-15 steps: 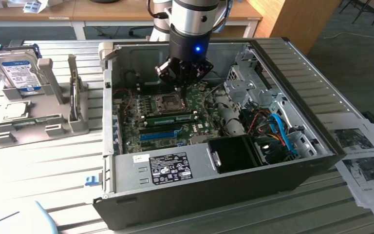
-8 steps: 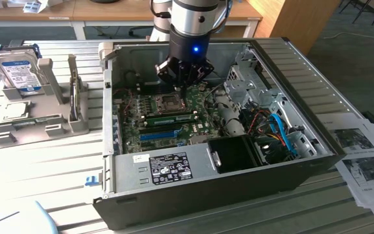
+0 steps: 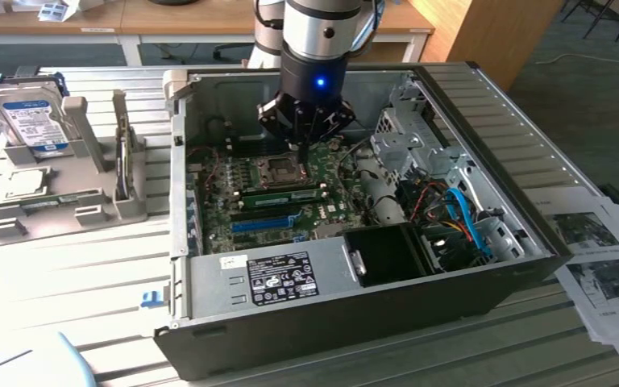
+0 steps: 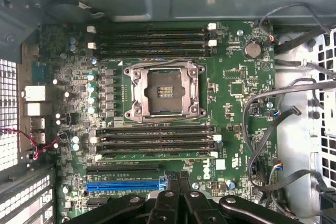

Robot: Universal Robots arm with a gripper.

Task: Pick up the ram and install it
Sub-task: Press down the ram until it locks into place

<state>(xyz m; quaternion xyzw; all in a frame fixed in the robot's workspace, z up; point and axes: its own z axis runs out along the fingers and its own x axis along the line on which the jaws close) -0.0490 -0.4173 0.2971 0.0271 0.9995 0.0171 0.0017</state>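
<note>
Tool (image 3: 303, 156) hangs inside the open computer case (image 3: 525, 242), which lies on its side on the slatted bench (image 3: 73, 282). The arm comes straight down from above, and a blue light glows on its wrist. The tool's tip is low over the motherboard (image 3: 337, 211), just beside the empty processor socket (image 3: 280, 169) on the exterior view's right. Its two dark fingers (image 4: 170, 184) are pressed together and hold nothing.

The ram (image 3: 284, 194) is a thin green strip standing on edge in one of the long memory slots. It sits on the side of the socket towards the blue slot (image 3: 261, 223). In the wrist view the ram (image 4: 157, 155) fills the last slot of that bank, with white latches at its ends, and the other slots of the bank look dark. The tool (image 4: 177, 179) is near the ram but apart from it, over the board close to the end of the blue slot (image 4: 123, 185).

Outside the case, on the exterior view's left, a grey rack (image 3: 94, 153) holds a hard drive (image 3: 30, 119) with a blue label upright. Printed papers (image 3: 600, 266) lie on the bench on the exterior view's right.
</note>
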